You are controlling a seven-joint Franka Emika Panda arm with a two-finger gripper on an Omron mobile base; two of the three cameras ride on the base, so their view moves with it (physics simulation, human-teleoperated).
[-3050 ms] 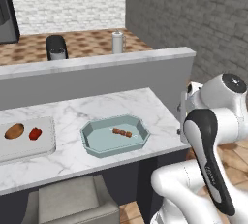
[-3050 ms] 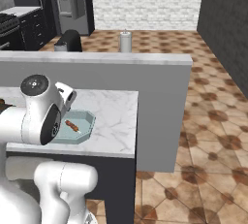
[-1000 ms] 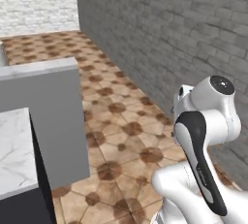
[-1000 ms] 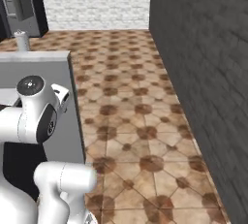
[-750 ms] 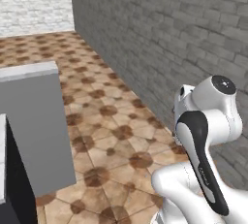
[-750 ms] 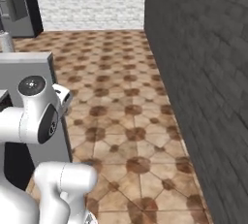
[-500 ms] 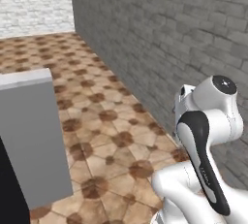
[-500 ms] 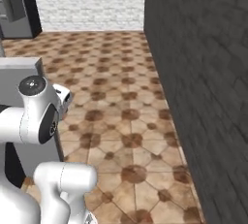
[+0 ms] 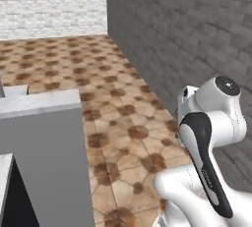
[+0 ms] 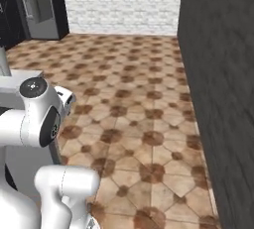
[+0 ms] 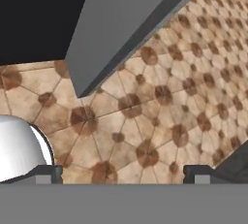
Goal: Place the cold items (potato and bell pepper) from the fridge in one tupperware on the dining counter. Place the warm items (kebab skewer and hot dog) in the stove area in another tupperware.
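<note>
Right now my gripper (image 11: 121,169) hangs spread wide and carries nothing, its tips pointing down at the tiled floor (image 11: 160,102). Ahead of it and to one side stands the plain grey end of the dining counter (image 9: 44,142); the fridge (image 10: 42,7) is far off beyond. I judge I am between stations, so nothing is held. No lettering is legible anywhere.

Floor (image 10: 144,119): brown patterned tile, matt. Side wall (image 9: 197,29): grey brick, rough. Far wall (image 10: 119,5): white brick. Bench (image 9: 44,137) end: plain grey, smooth, matt. Arm (image 9: 211,123): glossy white plastic.
</note>
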